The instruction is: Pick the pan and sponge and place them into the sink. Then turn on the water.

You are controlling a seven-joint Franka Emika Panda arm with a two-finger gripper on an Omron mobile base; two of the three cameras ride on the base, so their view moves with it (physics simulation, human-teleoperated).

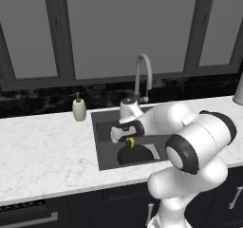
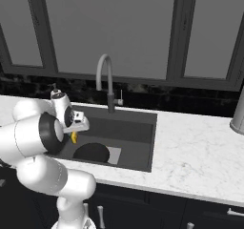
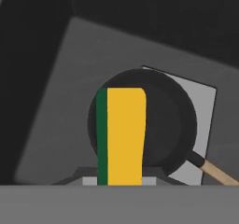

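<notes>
Hand view: sponge (image 3: 122,136) over pan (image 3: 168,125)

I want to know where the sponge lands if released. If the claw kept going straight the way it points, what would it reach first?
Most likely the pan, lying in the sink directly beyond the sponge that the claw holds. How far off it is, the hand view can't say.

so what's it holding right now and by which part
The gripper holds the sponge by one end, clamped across its yellow and green faces; the rest hangs over the pan in the sink.
</notes>
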